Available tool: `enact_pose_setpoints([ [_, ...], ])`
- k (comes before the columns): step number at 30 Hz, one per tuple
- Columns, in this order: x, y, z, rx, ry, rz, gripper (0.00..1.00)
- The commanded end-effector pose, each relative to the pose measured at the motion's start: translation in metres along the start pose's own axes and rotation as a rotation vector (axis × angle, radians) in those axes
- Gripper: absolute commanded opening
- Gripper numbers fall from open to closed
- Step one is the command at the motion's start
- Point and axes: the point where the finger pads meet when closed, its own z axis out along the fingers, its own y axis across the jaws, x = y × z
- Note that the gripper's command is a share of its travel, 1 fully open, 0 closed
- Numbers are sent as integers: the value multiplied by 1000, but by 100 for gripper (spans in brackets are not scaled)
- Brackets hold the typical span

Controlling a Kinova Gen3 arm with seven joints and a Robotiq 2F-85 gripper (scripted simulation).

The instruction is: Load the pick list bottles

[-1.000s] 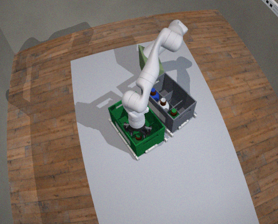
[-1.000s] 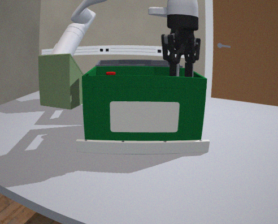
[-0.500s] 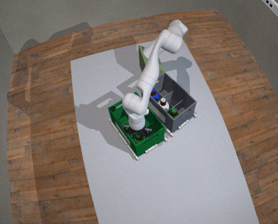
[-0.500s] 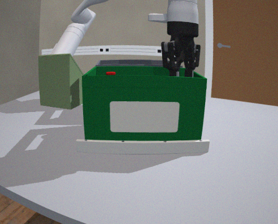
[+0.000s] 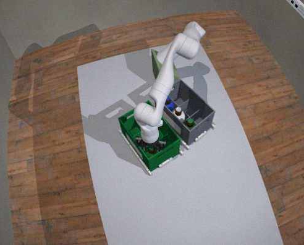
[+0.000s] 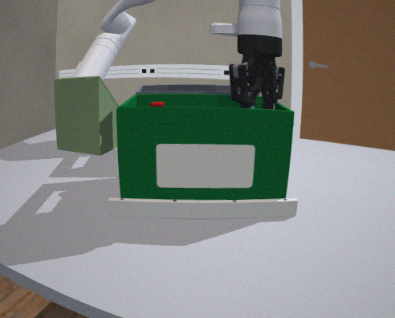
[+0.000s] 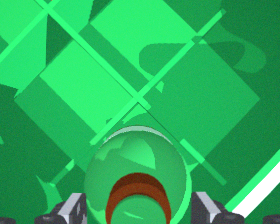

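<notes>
1. Gripper (image 5: 151,148) (image 6: 260,108) (image 7: 139,211) is positioned over the green crate (image 5: 164,157) (image 6: 204,128) (image 7: 258,186); fingers are parted, nothing gripped.
2. Green-capped bottle (image 5: 151,150) (image 7: 137,162) is seen between the fingertips, in a corner compartment.
3. Three bottles are held by the grey crate (image 5: 202,130) (image 6: 182,89).

Plain green beside dark grey, streaked brown below

Shows solid green on one crate (image 5: 165,158) (image 6: 202,128) (image 7: 211,105), pale grey on its panel (image 6: 205,165). Turns dark grey on the other crate (image 5: 202,130) (image 6: 182,88). Adds green to a bottle cap (image 5: 190,121), white to the arm (image 5: 163,77) (image 6: 95,56), black to the gripper (image 5: 151,148) (image 6: 260,107) (image 7: 139,210), streaked brown to the floor (image 5: 26,139) (image 6: 14,297).
</notes>
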Motion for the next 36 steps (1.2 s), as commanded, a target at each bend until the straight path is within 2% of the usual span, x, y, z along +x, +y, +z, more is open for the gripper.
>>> enact_pose_setpoints([
  [1, -1, 0, -1, 1, -3, 0, 67],
  [2, -1, 0, -5, 1, -3, 0, 48],
  [17, -1, 0, -5, 1, -3, 0, 48],
  [36, -1, 0, -5, 1, -3, 0, 41],
])
